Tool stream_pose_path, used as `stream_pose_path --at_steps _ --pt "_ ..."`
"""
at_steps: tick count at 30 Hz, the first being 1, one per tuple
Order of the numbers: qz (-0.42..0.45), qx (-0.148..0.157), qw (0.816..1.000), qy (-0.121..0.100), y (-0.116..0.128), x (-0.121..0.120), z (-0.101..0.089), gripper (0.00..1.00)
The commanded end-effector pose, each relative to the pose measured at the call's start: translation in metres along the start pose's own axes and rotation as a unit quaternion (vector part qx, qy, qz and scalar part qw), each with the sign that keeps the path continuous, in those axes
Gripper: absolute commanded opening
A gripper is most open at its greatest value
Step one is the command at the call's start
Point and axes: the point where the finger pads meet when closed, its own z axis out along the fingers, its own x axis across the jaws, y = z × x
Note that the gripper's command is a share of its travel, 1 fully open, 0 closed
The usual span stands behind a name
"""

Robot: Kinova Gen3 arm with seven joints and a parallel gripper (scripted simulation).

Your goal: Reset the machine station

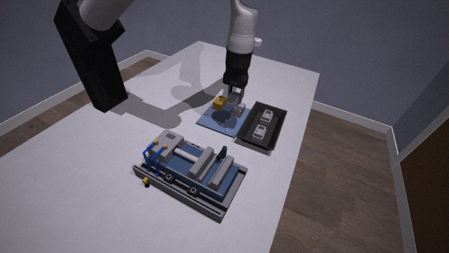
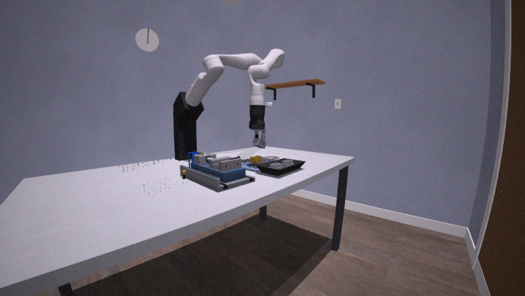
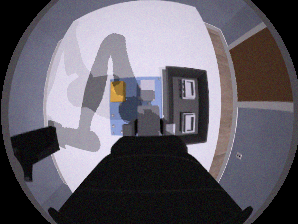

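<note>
My gripper (image 1: 234,94) is shut on a gray aluminum blank (image 1: 234,98) and holds it in the air above the far edge of the blue infeed plate (image 1: 223,119). It also shows in the exterior view (image 2: 259,141), well above the table. A yellow brass blank (image 1: 219,102) and a second gray blank (image 1: 238,110) sit on the plate. The black outfeed tray (image 1: 262,125) holds two pocketed finished parts (image 1: 266,116) (image 1: 259,131). The vise (image 1: 191,168) stands open with nothing between its jaws. In the wrist view the held blank (image 3: 148,124) sits at the fingers, with the tray (image 3: 185,103) to its right.
The work stop (image 1: 223,151) stands at the vise's far side, next to the fixed jaw (image 1: 221,172). Blue hoses (image 1: 150,155) rise at the vise's left end. The arm's black base (image 1: 91,59) stands at the back left. The table's edge runs close to the right of the tray.
</note>
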Motion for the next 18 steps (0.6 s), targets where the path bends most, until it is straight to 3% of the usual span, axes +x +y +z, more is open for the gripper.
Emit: stream_pose_path --at_steps 1,13,18 --pt "-0.002 -0.001 1.000 0.000 0.002 -0.001 0.004 0.00" --pt "-0.003 0.008 1.000 0.009 0.003 -0.002 0.009 0.00" --pt "-0.005 0.008 1.000 0.010 0.002 0.001 0.021 0.00"
